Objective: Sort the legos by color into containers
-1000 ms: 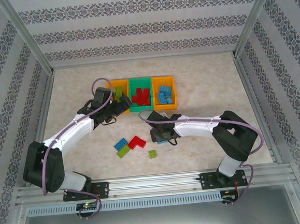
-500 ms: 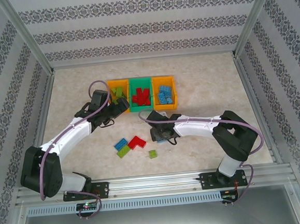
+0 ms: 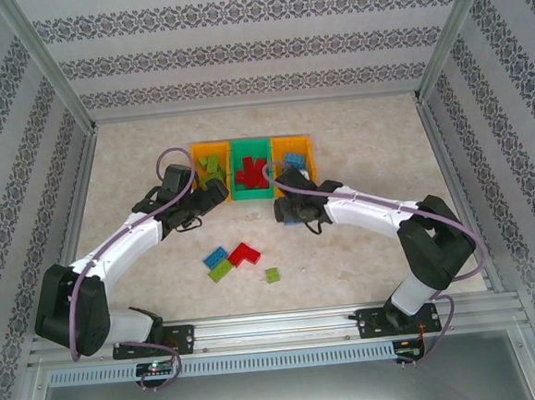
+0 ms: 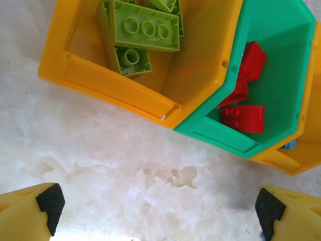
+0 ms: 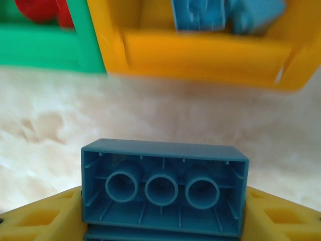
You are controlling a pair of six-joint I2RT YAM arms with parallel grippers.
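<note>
- Right end effector [image 5: 160,217] is clenched on a blue lego [image 5: 163,193], held between its yellow fingers [image 5: 37,221] with the hollow underside towards the wrist camera.
- It hangs just short of the near wall of the right orange container [image 5: 200,55], where other blue legos [image 5: 198,15] lie.
- Left end effector [image 4: 160,216] is released, jaws wide and empty, over bare tabletop [image 4: 125,165]. It is just in front of the left orange container [image 4: 125,90] holding lime legos [image 4: 145,30] and the green container [image 4: 273,75] holding red legos [image 4: 246,118].
- Step in hand, as I judge it: carrying the blue lego to its container.
- Next move calls for setting the blue lego down on the table in front of the containers, letting go, then gripping it again.
- Left to sort on the tabletop: a blue piece [image 3: 215,257], a red L-shape [image 3: 245,253] and two lime pieces [image 3: 221,271] [image 3: 272,275].
</note>
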